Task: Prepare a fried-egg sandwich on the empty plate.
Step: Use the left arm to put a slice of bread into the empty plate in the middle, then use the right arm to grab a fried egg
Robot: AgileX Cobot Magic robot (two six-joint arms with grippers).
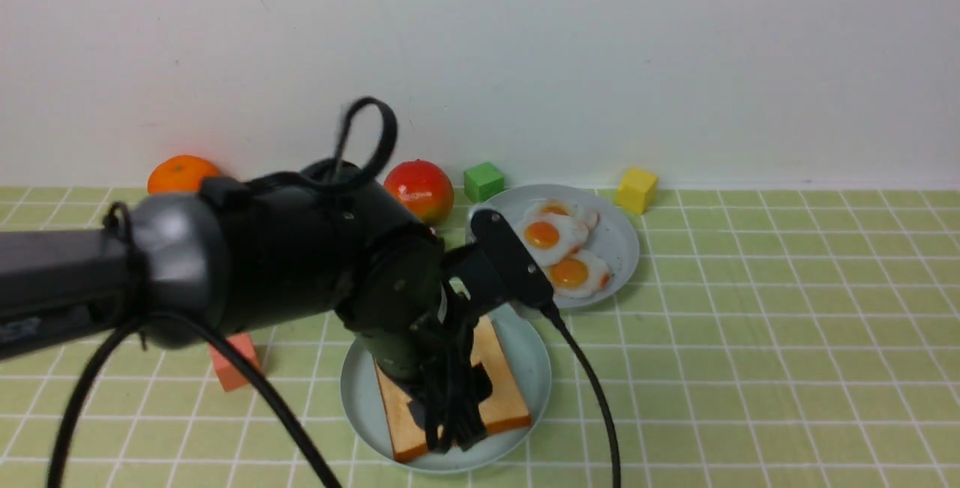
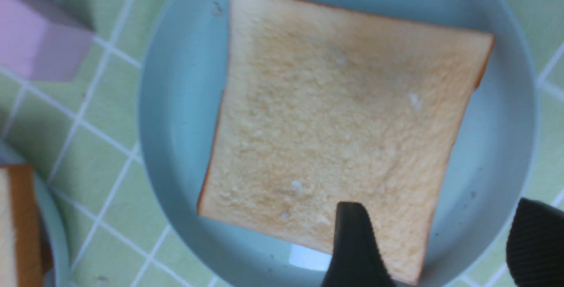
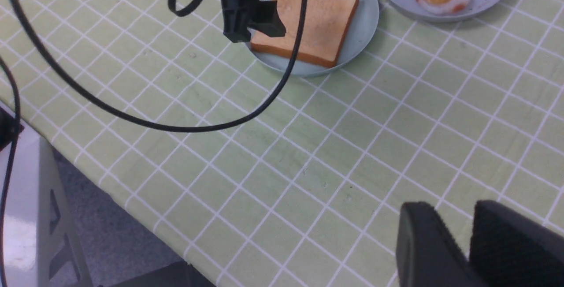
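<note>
We're closing out the bottom-slice step: toast (image 2: 343, 115) lying flat on the mint plate (image 2: 176, 102), just in front of the egg plate (image 1: 619, 241). Our left claw (image 2: 440, 216) is hanging just over the slice's near edge, jaws apart, gripping nothing. Our right claw (image 3: 469, 229) is idling high over bare worktop (image 3: 308, 146), fingers narrowly apart, empty.

Next, as we're judging it: left arm clearing out, then one egg getting pinched by its white rim. They're overlapping, so we're risking dragging a neighbour.

Counting:
- three eggs (image 1: 541, 235) (image 1: 570, 272) (image 1: 559, 209)
- two toasts showing, the second slice (image 2: 13, 229) on a side plate (image 2: 59, 243)
- three plates
- green cube (image 1: 483, 181), yellow cube (image 1: 637, 190), pink block (image 2: 39, 40)
- orange (image 1: 182, 173), red fruit (image 1: 420, 190)
</note>
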